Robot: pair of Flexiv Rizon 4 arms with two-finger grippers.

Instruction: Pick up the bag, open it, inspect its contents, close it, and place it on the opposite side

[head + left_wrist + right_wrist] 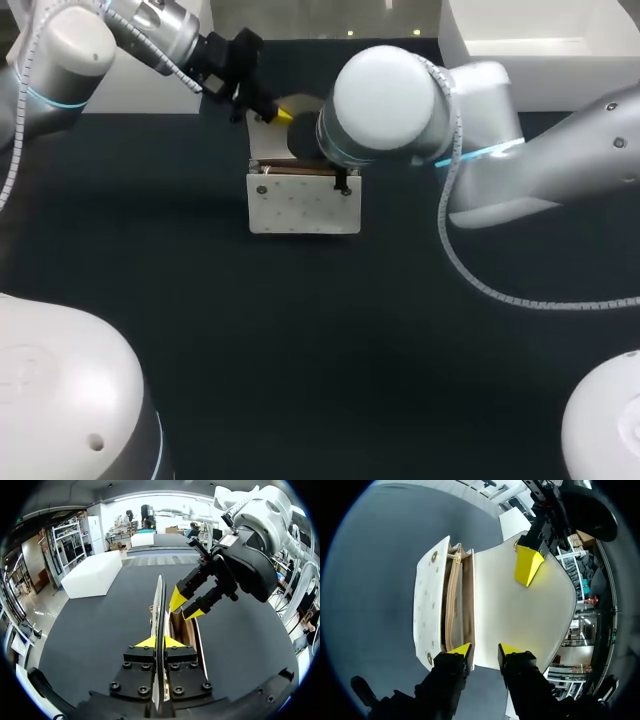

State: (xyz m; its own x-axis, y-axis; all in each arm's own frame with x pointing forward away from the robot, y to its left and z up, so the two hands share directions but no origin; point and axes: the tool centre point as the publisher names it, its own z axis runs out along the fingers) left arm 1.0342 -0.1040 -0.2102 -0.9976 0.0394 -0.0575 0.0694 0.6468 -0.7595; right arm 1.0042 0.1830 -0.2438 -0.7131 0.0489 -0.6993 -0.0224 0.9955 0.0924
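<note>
A white studded bag stands on the black table with its mouth up and its tan inside showing. Its broad flap is lifted back. My left gripper is behind the bag and is shut on the flap's edge, which runs between its own yellow tips. My right gripper hangs over one end of the bag's mouth, open and fairly narrow. One fingertip is over the inside, the other over the flap. In the head view the right wrist hides that gripper.
A white bin stands at the back right and a white block at the back left. Bare dark tabletop spreads in front of the bag and to both sides of it.
</note>
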